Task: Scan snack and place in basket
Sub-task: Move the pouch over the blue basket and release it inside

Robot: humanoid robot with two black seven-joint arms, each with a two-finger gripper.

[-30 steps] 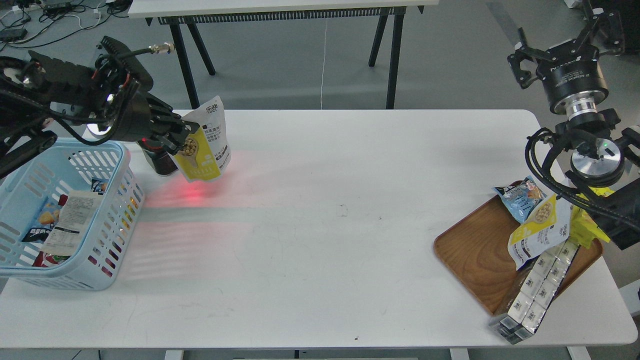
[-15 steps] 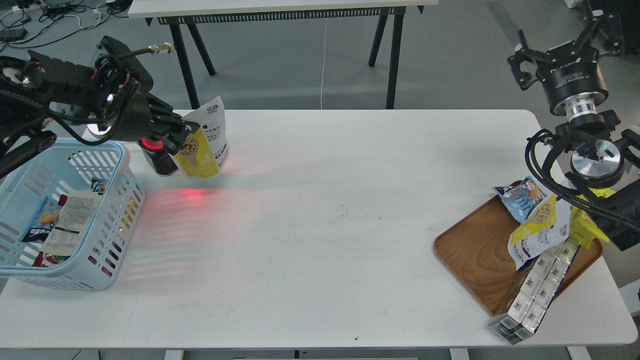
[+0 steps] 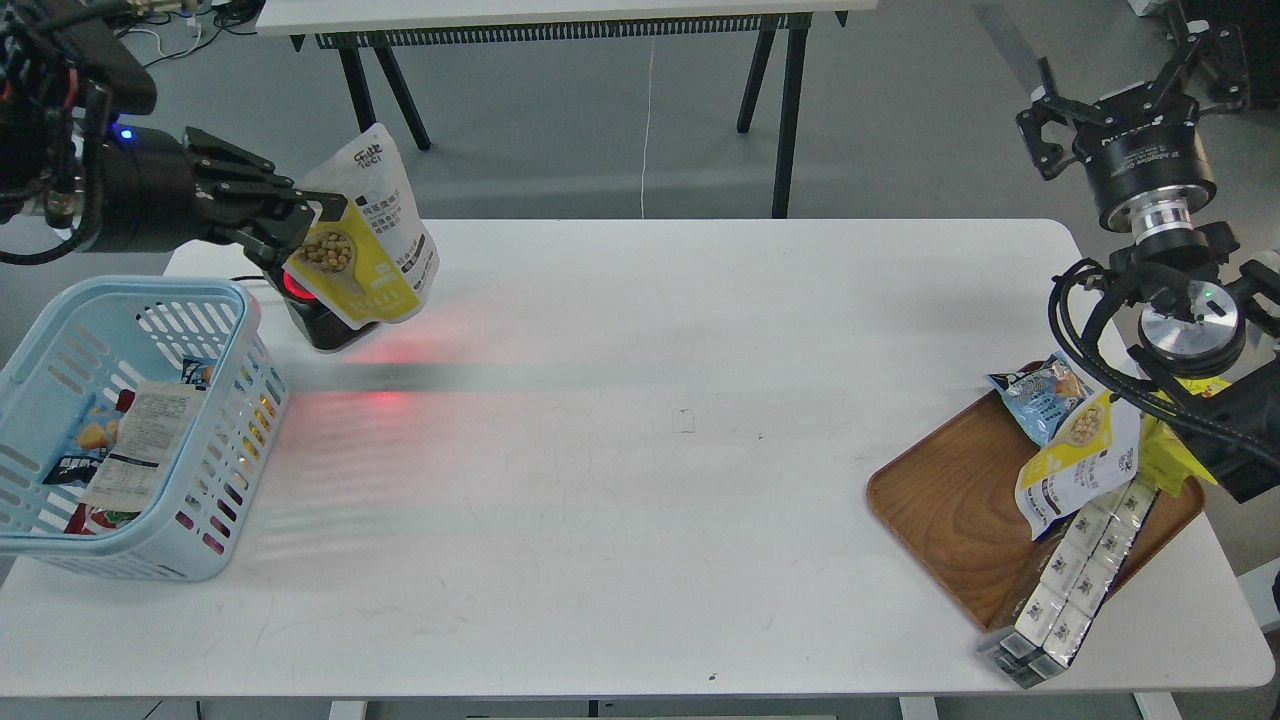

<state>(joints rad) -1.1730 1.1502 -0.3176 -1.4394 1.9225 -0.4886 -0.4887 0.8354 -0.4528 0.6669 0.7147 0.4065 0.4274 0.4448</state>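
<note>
On the white table [image 3: 640,450], left fingers [image 3: 300,215] pinch the snack [image 3: 365,245] above a scanner [image 3: 315,315].

Single head view looks forward and down across the white table [image 3: 640,450].

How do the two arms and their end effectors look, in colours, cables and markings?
Both arms are black. The left end effector has dark, angular linkage fingers on a round black body; a small blue light glows behind it. The right end effector has a black cylindrical body with white lettering too small to read, a shiny silver ring below it, and spread black fingers. Black cables loop beside the right arm, near a small green light.
</note>
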